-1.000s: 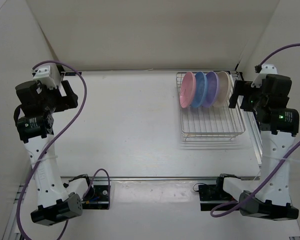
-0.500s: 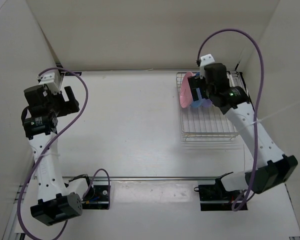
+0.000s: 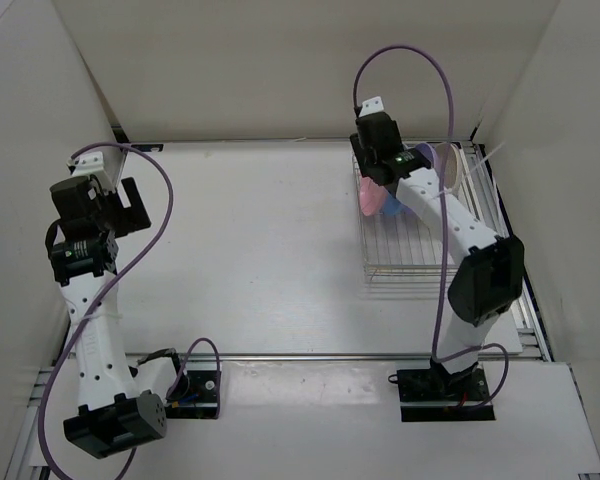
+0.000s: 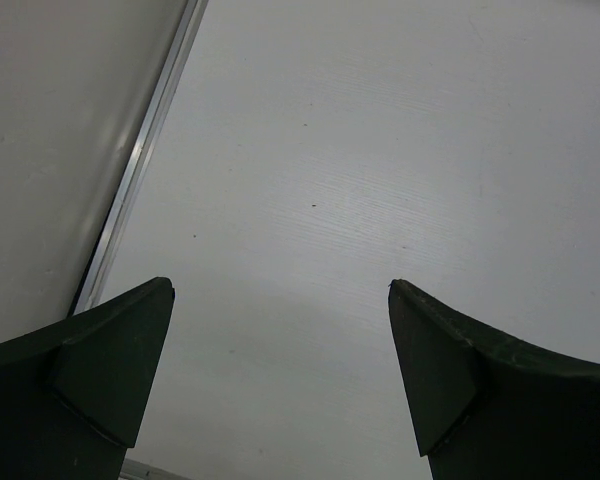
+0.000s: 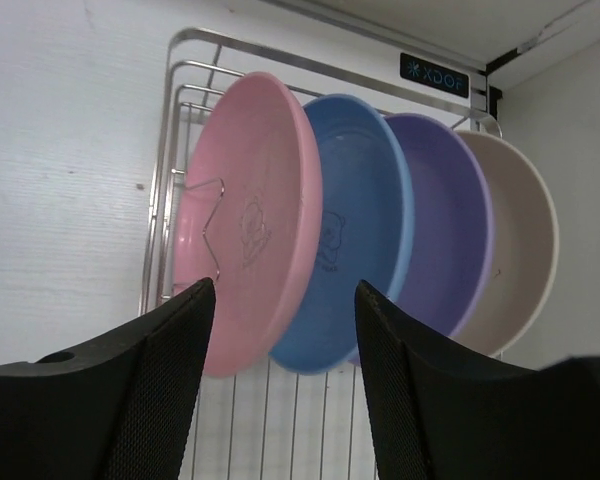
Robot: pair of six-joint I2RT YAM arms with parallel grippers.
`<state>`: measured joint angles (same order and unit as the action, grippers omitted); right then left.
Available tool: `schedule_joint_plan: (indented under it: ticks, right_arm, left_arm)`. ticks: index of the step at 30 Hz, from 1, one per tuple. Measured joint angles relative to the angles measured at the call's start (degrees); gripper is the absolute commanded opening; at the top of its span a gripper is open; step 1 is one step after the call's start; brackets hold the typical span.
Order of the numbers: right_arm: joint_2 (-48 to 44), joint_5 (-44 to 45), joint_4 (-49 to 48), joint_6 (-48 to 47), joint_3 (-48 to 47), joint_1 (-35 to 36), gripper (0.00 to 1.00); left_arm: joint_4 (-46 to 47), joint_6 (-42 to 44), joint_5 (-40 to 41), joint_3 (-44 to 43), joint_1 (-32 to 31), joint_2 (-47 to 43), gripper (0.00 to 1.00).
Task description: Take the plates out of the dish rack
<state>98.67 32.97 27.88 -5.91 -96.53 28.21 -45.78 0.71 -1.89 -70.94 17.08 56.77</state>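
The work surface is a white table with a faint linear grain. White panels enclose it on three sides: a back wall, a left wall and a right wall. An aluminium rail runs across the near edge. A metal strip lines the joint between table and wall panel. Lighting is even and diffuse, with soft shadows

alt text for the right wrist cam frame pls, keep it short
Four plates stand on edge in the dish rack: pink plate, blue plate, purple plate, cream plate, left to right. The right gripper is open, its black fingers filling the bottom foreground below the pink and blue plates.
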Motion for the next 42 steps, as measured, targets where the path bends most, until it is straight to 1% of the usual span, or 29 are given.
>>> schedule_joint_plan:
  ticks: [5,9,12,14,23,24,26,31,34,36,41,42]
  right_arm:
    - [7.02,4.28,-0.39,-0.15,-1.40,0.00,0.61]
    - [9.07,7.30,-0.46,-0.92,-2.25,0.00,0.61]
    - [9.22,9.11,-1.14,-1.84,-3.21,0.00,0.55]
    - [9.53,10.25,-1.70,-2.19,-3.80,0.00,0.47]
    - [13.75,13.40,-2.56,-3.34,-4.11,0.00,0.47]
    - [14.25,13.57,-2.56,-3.52,-4.11,0.00,0.41]
    - [14.99,14.16,-2.54,-3.89,-4.11,0.00,0.38]
    - [15.17,15.89,-2.71,-4.83,-4.11,0.02,0.37]
    - [15.17,17.05,-2.91,-5.51,-4.11,0.39,0.33]
    - [15.17,17.90,-3.41,-6.40,-4.11,0.87,0.28]
    - [15.17,20.09,-4.63,-8.35,-4.11,2.40,0.27]
    - [15.19,20.50,-4.92,-8.72,-4.11,2.69,0.25]
  left_arm:
    - [-0.02,0.39,1.05,0.00,0.00,-0.11,1.00]
    - [0.90,0.44,1.09,0.42,0.00,-0.20,1.00]
    - [1.38,0.55,1.09,1.46,0.02,-0.44,1.00]
    - [1.62,0.59,1.07,2.03,0.04,-0.48,1.00]
    - [2.95,0.61,-0.07,2.43,1.62,-0.50,1.00]
    - [3.26,0.59,-0.28,2.60,1.88,-0.50,1.00]
    - [3.45,0.61,-0.59,2.82,2.36,-0.42,1.00]
    - [4.31,0.94,-1.16,3.76,2.69,-0.33,1.00]
    - [4.42,1.03,-1.55,4.72,2.69,-0.26,1.00]
    - [4.42,1.03,-1.75,5.14,2.69,-0.22,1.00]
    - [4.68,1.42,-1.97,5.66,2.69,-0.22,1.00]
    - [4.70,1.46,-1.99,5.75,2.69,-0.20,1.00]
